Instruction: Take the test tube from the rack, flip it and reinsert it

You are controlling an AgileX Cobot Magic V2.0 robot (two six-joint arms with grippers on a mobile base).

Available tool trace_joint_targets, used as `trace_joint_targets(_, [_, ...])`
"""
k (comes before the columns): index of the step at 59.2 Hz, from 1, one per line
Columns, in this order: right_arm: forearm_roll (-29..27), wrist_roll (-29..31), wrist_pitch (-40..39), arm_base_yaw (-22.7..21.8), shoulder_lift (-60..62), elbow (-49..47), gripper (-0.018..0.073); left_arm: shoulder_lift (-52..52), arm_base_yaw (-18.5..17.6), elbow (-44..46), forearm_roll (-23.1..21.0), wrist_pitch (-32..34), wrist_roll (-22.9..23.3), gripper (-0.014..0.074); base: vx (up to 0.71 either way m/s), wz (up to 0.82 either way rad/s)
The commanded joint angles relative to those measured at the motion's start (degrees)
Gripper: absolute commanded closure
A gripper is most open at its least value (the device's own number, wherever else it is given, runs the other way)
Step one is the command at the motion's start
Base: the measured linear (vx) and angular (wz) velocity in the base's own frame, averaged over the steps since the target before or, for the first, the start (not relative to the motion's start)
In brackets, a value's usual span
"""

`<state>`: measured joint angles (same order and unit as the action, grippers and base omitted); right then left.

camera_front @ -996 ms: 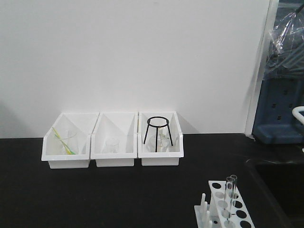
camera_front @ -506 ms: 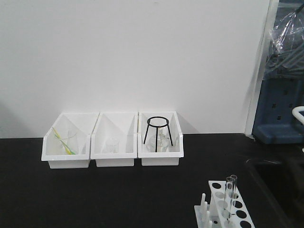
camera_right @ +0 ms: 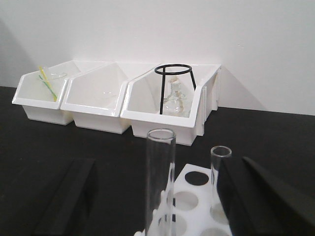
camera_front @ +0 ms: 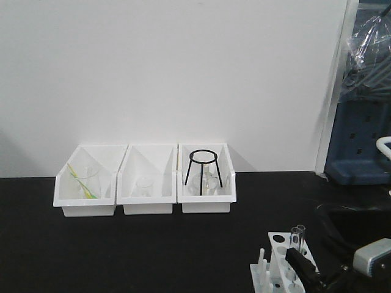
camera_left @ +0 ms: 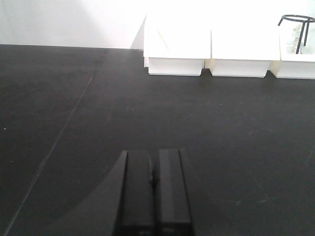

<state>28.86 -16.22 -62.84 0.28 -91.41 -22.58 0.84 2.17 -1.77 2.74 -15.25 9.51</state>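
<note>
The test tube (camera_right: 160, 187) stands upright, rim up, in the rack (camera_right: 203, 190) at 5 o'clock of the front view, a second tube (camera_right: 220, 169) just beside it. The right gripper (camera_right: 165, 161) brackets it with jaws wide apart, neither touching it, so I judge this the approach to the first grasp; next it must centre on that tube, clear of its neighbour, and close gently. The left gripper (camera_left: 153, 189), jaws together, hangs over the bench (camera_left: 74, 98).

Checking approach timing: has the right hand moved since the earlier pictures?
Yes. Out of view before, the right hand has come in from the lower right, up to the rack.
</note>
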Motion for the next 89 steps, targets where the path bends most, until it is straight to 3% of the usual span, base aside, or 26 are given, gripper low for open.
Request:
trace_joint_targets(1, [0.11,1.11,-3.74,-0.22,-0.27,-4.02,0.0008,-0.03,-0.44,-0.11,-0.26,4.74,0.01,0.0603,0.0,0.0])
trace_joint_targets(13, [3.95,2.36,2.49,-0.22,-2.44,-8.28,0.0028,-0.03,-0.44,-0.11,-0.26,4.74,0.01,0.0603,0.0,0.0])
trace_joint_targets(43, [4.77,3.45,-0.96,-0.22,-9.01,-10.45,0.0097,-0.03,-0.44,-0.11,-0.26,4.74,0.01,0.0603,0.0,0.0])
trace_joint_targets(51, [4.84,3.45,-1.22,-0.22,-9.07,-10.45,0.0198,-0.03,-0.44,-0.11,-0.26,4.74,0.01,0.0603,0.0,0.0])
trace_joint_targets(67, [5.83,3.35,-1.24,-0.22,-9.07,-10.45,0.0575,-0.03,-0.44,-0.11,-0.26,4.74,0.01,0.0603,0.0,0.0])
trace_joint_targets(89, [4.88,1.2,1.76,-0.22,-0.77,-10.45,0.0571,-0.03,-0.44,-0.11,-0.26,4.74,0.01,0.0603,0.0,0.0])
